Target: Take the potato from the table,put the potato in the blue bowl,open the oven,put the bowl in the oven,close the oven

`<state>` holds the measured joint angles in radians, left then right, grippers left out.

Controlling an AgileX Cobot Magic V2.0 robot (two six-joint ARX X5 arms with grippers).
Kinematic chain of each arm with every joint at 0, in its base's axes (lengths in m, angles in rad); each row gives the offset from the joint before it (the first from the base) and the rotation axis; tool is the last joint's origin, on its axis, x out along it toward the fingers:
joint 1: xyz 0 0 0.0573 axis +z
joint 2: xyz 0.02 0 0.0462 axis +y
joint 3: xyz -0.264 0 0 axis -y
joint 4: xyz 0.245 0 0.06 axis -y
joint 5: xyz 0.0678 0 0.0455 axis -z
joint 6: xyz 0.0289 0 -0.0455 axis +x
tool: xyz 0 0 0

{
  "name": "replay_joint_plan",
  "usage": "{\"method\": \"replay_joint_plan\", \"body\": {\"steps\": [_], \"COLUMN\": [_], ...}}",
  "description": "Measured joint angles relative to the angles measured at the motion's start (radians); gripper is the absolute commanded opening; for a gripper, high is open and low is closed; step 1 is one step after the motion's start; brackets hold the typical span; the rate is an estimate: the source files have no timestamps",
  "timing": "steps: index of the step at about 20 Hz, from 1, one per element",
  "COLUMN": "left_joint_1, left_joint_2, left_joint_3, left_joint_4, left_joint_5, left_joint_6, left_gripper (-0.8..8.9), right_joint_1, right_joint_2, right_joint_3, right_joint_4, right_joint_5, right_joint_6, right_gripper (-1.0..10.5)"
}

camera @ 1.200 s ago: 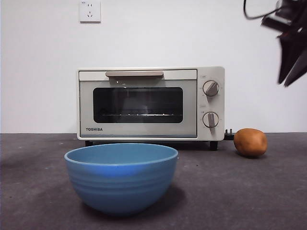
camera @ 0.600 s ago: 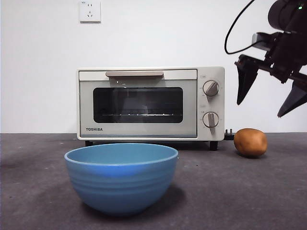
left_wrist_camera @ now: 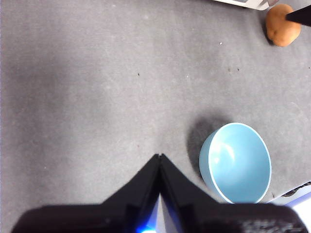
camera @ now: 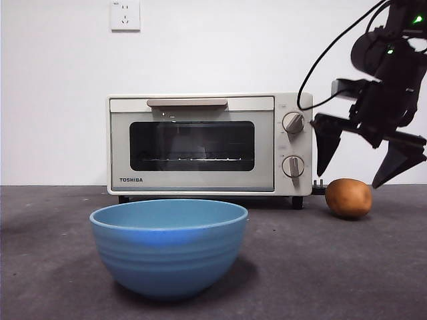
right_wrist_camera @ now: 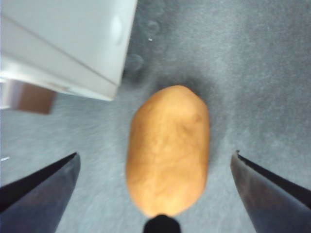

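- Nearest the front camera stands the blue bowl [camera: 169, 245], upright and empty on the tabletop [camera: 53, 267], well apart from everything else.
- The left pincer [left_wrist_camera: 160, 158] waits high over bare tabletop, its jaws clenched tip to tip on nothing; in its wrist view the bowl lies off to one side and the potato sits far off at a corner.
- Further back and toward the right of the front view lies the potato [camera: 348, 198], on its side on the tabletop just beside the oven's corner, untouched.
- The right pincer [camera: 365, 160] hangs just above the potato, jaws spread wide, one tip on each side. Its wrist view shows the potato centred between the two jaws with clear room on both flanks.
- Judgement on handling: the potato looks firm, smooth-skinned and fairly weighty for its size, so it should bear a solid squeeze without harm, but its rounded, tapering ends could let it squirt out or roll.
- The best hold looks to be across the short width at the thickest middle, which is how the jaws are already lined up; a straight descent seems all that is needed before closing.
- Farthest back, against the wall, the oven [camera: 209, 143] stands with its door shut, handle [camera: 187, 103] along the top edge.
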<state>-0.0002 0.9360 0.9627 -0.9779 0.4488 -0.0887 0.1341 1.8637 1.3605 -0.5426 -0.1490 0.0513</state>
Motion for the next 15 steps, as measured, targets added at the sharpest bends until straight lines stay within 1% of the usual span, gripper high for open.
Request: {"method": "replay_joint_plan", "body": {"steps": [4, 8, 9, 10, 13, 14, 15], "left_joint_1": [0.0, 0.0, 0.0, 0.0, 0.0, 0.0, 0.0], "left_joint_2": [0.0, 0.0, 0.0, 0.0, 0.0, 0.0, 0.0], "left_joint_3": [0.0, 0.0, 0.0, 0.0, 0.0, 0.0, 0.0], "left_joint_4": [0.0, 0.0, 0.0, 0.0, 0.0, -0.001, -0.001], "left_joint_5": [0.0, 0.0, 0.0, 0.0, 0.0, 0.0, 0.0], "left_joint_6": [0.0, 0.0, 0.0, 0.0, 0.0, 0.0, 0.0], "left_gripper": [-0.05, -0.05, -0.06, -0.05, -0.05, -0.05, -0.05], "right_joint_1": [0.009, 0.009, 0.009, 0.009, 0.009, 0.009, 0.009], "right_joint_2": [0.036, 0.075, 0.082, 0.082, 0.082, 0.082, 0.082], "right_joint_3": [0.0, 0.0, 0.0, 0.0, 0.001, 0.001, 0.001], "right_joint_4": [0.027, 0.035, 0.034, 0.035, 0.04, 0.037, 0.027], "right_joint_5": [0.031, 0.034, 0.034, 0.034, 0.034, 0.034, 0.035], "right_joint_6": [0.0, 0.001, 0.001, 0.001, 0.017, 0.021, 0.023], "right_gripper": [7.5, 7.5, 6.7, 5.5, 0.9, -0.3, -0.1]}}
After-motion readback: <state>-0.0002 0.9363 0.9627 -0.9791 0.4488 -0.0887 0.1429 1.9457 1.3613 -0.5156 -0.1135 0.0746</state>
